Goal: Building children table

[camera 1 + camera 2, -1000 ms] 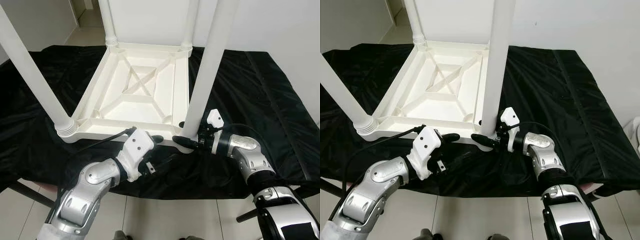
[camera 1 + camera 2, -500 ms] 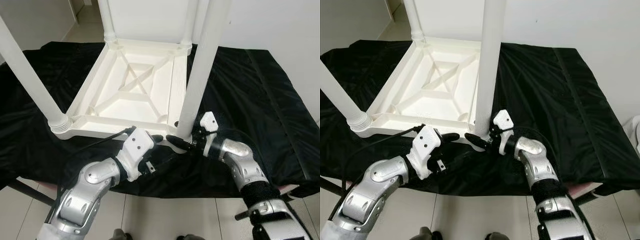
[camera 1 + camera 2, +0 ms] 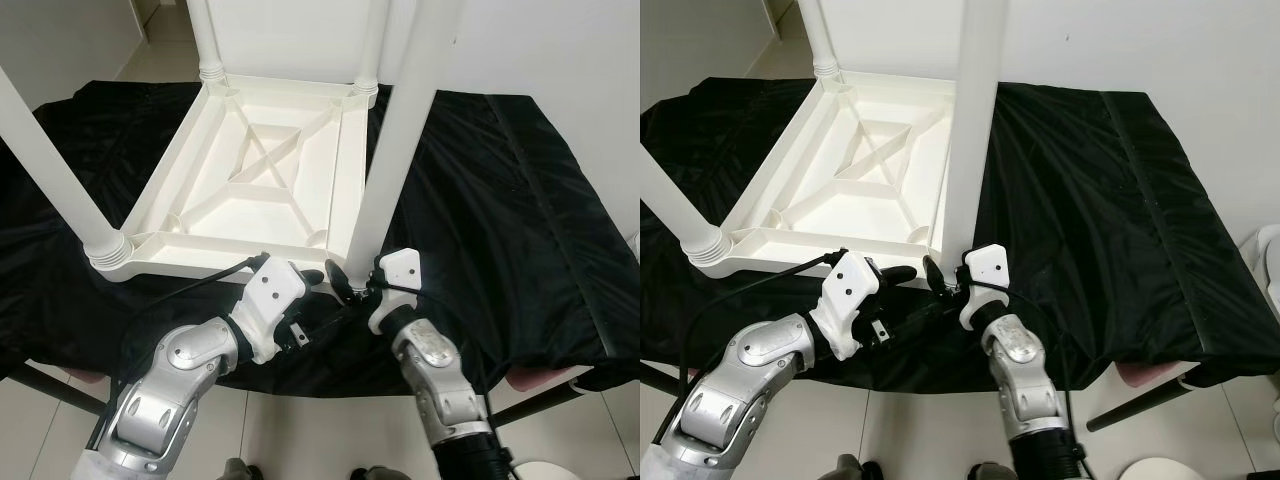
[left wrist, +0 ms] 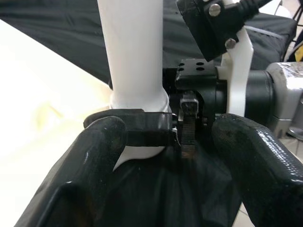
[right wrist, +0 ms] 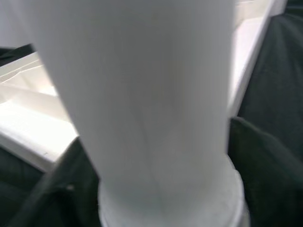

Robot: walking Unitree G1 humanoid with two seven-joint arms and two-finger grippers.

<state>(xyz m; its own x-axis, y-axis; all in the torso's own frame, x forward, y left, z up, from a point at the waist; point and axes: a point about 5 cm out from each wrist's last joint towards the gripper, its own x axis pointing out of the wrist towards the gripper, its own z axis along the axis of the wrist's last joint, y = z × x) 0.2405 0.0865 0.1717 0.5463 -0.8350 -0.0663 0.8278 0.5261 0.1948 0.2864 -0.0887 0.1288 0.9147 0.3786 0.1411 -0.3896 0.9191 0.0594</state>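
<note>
Black cloth under upturned table, centre. Eye views: right gripper clamped round near leg at 5 o'clock corner; left gripper open alongside. Left wrist: fingers spread, holding nothing. Right wrist: leg close. Probably light, stiff, slippery plastic; best gripped low.

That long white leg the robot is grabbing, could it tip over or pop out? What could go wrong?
Maybe. The right end effector clasps the white leg only at its base, so the tall leg could lean and jam in its corner socket. The upturned table top lies on loose black cloth, so it might slide. The left end effector sits very near, so the two could bump.
</note>
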